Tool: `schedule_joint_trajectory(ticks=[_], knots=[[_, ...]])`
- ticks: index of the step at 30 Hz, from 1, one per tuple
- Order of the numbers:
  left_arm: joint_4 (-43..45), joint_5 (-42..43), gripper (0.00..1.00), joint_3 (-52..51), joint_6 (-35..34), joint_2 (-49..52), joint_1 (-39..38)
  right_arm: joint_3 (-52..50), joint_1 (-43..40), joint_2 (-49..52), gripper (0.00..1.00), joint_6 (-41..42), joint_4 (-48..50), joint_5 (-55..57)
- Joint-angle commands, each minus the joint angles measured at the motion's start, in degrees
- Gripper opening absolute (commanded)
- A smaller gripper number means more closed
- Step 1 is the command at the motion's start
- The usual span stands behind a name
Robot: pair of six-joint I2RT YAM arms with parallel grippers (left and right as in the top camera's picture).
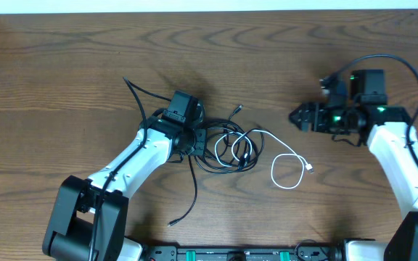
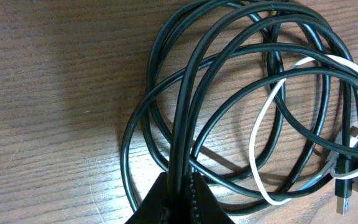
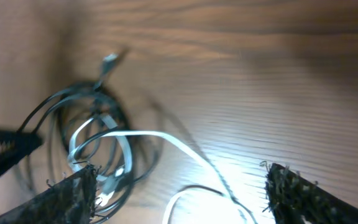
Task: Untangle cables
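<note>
Pinching black cables [image 2: 178, 134] at centre of the counter [image 1: 71, 65], the left hand [image 2: 180, 186] anchors them; the right hand [image 1: 294, 116], wide and empty, should next draw the white cable [image 2: 258, 127] clear.

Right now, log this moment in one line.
left fingers: shut on black cables | right fingers: open, holding nothing | white cable: threaded through black bundle, loop trailing right

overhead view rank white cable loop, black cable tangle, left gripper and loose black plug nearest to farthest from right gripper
From the right gripper:
1. white cable loop, just below it in view
2. black cable tangle, centre of view
3. left gripper, at tangle's left edge
4. loose black plug, front left
</note>
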Motion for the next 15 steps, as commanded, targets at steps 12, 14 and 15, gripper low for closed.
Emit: schedule_joint_trajectory(ticks=[12,14,15], knots=[[-0.11,-0.37,0.08,-0.79,0.96,0.31,-0.02,0.68,22.32,4.81,0.68,-2.8,2.29,4.5],[-0.11,-0.37,0.07,-0.79,0.96,0.31,-0.02,0.66,24.39,5.97,0.67,-2.84,3.23,6.23],[-0.11,-0.37,0.08,-0.79,0.98,0.31,-0.02,0.66,25.31,6.45,0.66,-3.3,3.76,6.38]])
